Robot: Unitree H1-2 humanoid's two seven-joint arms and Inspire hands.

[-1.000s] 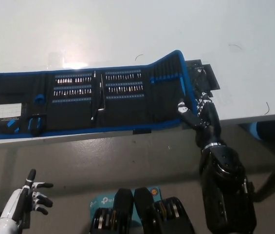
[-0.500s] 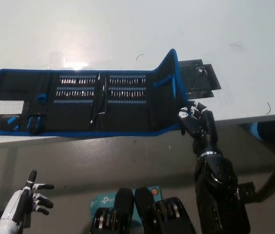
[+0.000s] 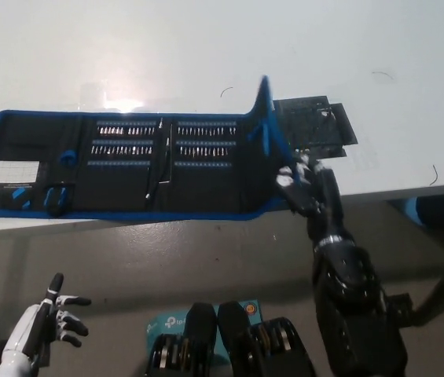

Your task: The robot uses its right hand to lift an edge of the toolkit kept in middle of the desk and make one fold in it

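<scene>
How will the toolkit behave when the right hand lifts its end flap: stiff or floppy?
Probably floppy at the seams: the toolkit bends sharply where its flap stands up by the right hand, while the rest lies flat on the desk. The rows of bits likely weigh it down, but it can still slide and turn a little.

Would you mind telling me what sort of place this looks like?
Probably a lab or workshop bench: a plain white desk holding an open toolkit of screwdriver bits and a dark circuit board.
</scene>
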